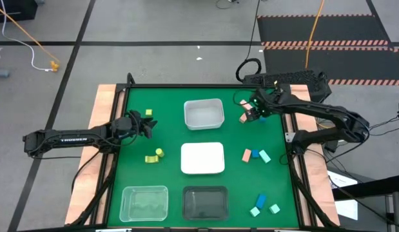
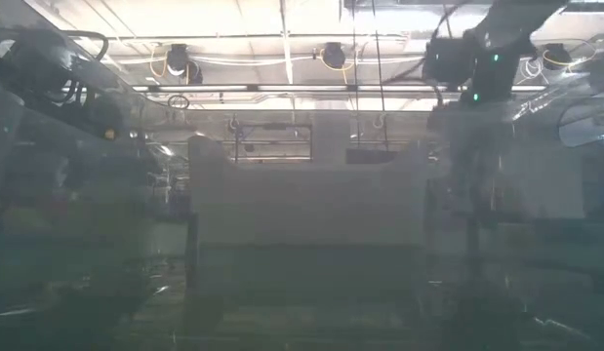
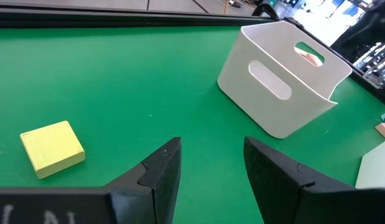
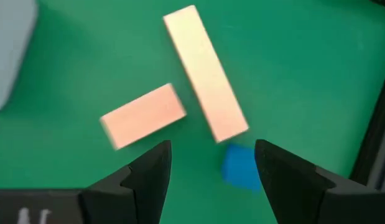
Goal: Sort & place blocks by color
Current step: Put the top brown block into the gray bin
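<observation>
High view: right pincer [image 1: 253, 111] over pink blocks [image 1: 245, 118] by the white bin [image 1: 204, 114]; left pincer [image 1: 149, 122] near a yellow block [image 1: 149, 113].
Left wrist view: fingers apart, holding nothing (yellow block [image 3: 52, 148] beside).
Right wrist view: fingers wide, empty, above two pink bars [image 4: 204, 73] and a blue cube [image 4: 240, 166].

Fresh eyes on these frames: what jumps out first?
The bright green table with four trays down its middle and near edge: a white bin, a flat white tray, a clear tray and a dark tray. The right gripper hangs open over two pink bars and a blue cube at the far right. The left gripper, open and empty, hovers near a yellow block.
</observation>
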Controlling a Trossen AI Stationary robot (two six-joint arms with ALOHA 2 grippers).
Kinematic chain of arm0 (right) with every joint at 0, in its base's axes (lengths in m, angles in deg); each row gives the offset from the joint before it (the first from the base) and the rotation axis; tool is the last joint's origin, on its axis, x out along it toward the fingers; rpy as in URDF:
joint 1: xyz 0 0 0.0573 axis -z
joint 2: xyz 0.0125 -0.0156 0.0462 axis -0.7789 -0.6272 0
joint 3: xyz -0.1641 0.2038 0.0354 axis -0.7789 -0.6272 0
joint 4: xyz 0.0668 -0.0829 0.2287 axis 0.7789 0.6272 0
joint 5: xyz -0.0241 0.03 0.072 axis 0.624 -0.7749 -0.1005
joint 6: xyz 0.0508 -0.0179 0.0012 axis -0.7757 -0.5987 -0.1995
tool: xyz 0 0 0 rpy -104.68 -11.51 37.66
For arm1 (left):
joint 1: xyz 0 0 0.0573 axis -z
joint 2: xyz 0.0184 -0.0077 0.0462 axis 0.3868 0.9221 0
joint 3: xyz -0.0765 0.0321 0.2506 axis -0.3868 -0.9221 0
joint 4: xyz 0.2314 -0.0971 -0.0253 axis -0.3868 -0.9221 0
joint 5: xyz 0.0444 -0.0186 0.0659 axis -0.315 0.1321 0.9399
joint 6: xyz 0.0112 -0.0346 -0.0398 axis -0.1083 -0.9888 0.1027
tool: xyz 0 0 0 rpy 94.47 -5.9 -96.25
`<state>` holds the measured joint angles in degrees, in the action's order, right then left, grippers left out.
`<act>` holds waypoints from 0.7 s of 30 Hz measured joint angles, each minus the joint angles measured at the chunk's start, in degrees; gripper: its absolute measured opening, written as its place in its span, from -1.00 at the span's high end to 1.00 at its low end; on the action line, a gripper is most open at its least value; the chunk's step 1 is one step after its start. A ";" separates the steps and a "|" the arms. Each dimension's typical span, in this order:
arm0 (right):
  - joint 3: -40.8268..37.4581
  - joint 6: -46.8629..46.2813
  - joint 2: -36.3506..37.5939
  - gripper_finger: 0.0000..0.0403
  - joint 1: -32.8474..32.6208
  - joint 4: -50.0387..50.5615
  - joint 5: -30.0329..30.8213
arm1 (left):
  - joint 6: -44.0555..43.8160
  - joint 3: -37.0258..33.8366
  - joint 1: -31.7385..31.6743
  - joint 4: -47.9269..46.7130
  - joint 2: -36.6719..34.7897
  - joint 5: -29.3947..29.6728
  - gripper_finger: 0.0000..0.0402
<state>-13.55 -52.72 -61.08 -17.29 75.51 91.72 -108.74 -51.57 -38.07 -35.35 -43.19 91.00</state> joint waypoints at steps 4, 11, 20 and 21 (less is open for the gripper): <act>-3.19 1.22 -2.02 -0.10 3.90 -6.36 -0.28 | 0.05 0.00 0.00 0.00 -0.02 0.00 0.13; -4.42 8.44 -6.18 -0.10 9.29 -11.39 -5.57 | 0.01 0.01 0.00 0.00 -0.02 0.00 0.13; -4.42 14.37 -13.54 -0.10 10.41 -15.50 -7.59 | 0.09 0.02 0.00 0.00 -0.01 0.00 0.13; -4.42 14.87 -14.50 -0.10 10.41 -15.58 -7.58 | 0.06 0.01 0.02 0.00 0.00 0.00 0.13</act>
<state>-17.97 -37.85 -75.58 -6.89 59.93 84.15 -108.68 -51.56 -38.05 -35.35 -43.20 91.00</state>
